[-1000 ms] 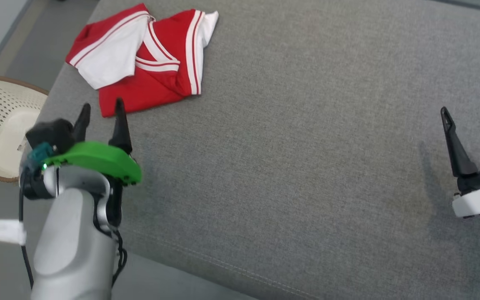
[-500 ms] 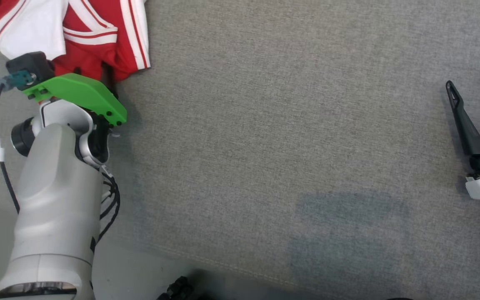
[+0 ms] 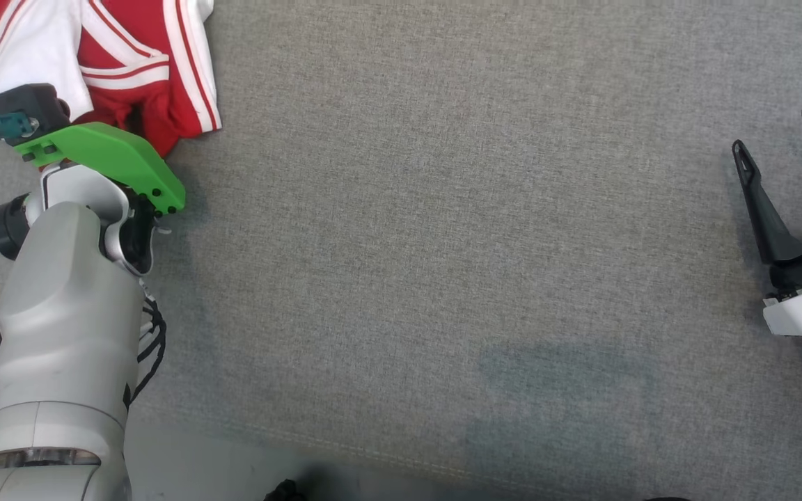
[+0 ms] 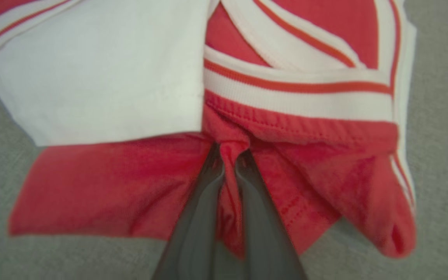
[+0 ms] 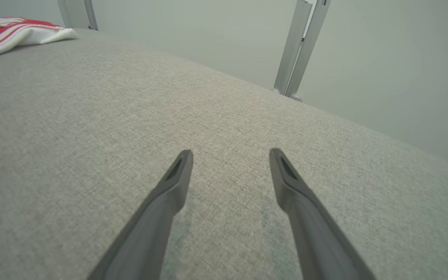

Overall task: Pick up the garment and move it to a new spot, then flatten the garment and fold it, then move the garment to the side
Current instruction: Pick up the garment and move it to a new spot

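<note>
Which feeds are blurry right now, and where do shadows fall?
Left wrist view: soft overall, the left pincer smeared up close, pinching a red fold of the garment. Head view: sharp, a dim shadow patch on the grey surface. Right wrist view: crisp weave, faint shadow beneath the open right pincer.

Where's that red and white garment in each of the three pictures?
Head view: garment in the top left corner.
Left wrist view: garment across the middle, a red fold pinched in the left tool.
Right wrist view: garment far off, top left corner.
Shared landmark: the grey fabric surface under it.
</note>
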Available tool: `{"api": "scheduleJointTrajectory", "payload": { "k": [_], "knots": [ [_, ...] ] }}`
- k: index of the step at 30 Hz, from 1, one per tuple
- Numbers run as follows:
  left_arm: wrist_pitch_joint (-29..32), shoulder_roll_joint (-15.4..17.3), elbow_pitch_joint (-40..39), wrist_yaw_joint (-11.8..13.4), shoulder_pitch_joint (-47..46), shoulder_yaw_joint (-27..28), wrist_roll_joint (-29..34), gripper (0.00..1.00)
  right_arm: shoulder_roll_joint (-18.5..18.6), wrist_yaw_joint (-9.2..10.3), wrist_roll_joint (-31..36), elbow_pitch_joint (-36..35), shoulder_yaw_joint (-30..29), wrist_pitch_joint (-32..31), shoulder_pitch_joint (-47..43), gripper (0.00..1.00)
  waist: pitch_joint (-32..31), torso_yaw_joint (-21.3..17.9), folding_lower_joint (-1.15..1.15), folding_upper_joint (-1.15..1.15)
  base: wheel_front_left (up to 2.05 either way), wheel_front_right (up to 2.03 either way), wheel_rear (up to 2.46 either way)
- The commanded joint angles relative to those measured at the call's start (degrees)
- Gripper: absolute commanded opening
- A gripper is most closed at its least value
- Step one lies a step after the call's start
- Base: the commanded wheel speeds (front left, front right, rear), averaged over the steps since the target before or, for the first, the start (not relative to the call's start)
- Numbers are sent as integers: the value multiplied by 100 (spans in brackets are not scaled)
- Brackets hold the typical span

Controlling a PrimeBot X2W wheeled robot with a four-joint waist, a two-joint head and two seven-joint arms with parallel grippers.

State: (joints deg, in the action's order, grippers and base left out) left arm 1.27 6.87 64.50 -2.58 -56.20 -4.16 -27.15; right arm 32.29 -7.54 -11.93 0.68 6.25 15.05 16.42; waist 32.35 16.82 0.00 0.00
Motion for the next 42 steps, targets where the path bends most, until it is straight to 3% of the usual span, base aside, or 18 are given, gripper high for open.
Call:
{"api": "scheduleJointTrajectory", "payload": {
  "k": [1,7,14,19,23,29,32,37,42],
  "knots": [
    [192,-174,264,-89,321,-109,60,0,-23,10,-13,28,6,17,3,100,-143,-26,0,0,0,0,0],
    [-290,-46,-7,-349,256,-179,8,0,-271,10,11,154,57,17,-37,100,-512,-92,0,0,0,0,0],
    [-533,-53,-739,-454,622,-536,97,0,-776,10,57,325,85,17,-275,100,-1060,-278,0,0,0,0,0],
    [-231,-199,-1903,-492,1064,-976,74,0,-1099,10,98,407,92,17,-427,100,-1412,-521,0,0,0,0,0],
    [272,-270,-3296,-485,1521,-1406,82,0,-1316,10,114,447,47,17,-520,100,-1652,-793,0,0,0,0,0],
    [1200,-335,-5405,-238,2253,-2174,148,0,-1540,10,143,461,-66,17,-580,100,-1829,-1327,0,0,0,0,0],
    [1527,-361,-6007,-57,2534,-2651,232,0,-1633,10,132,467,-131,17,-595,100,-1822,-1591,0,0,0,0,0],
    [1591,-377,-6096,194,2796,-3173,331,0,-1722,10,122,493,-156,17,-598,100,-1770,-1935,0,0,0,0,0],
    [1294,-383,-5407,483,3078,-3766,242,0,-1850,10,108,545,-182,16,-620,100,-1732,-2284,0,0,0,0,0]
  ]
}}
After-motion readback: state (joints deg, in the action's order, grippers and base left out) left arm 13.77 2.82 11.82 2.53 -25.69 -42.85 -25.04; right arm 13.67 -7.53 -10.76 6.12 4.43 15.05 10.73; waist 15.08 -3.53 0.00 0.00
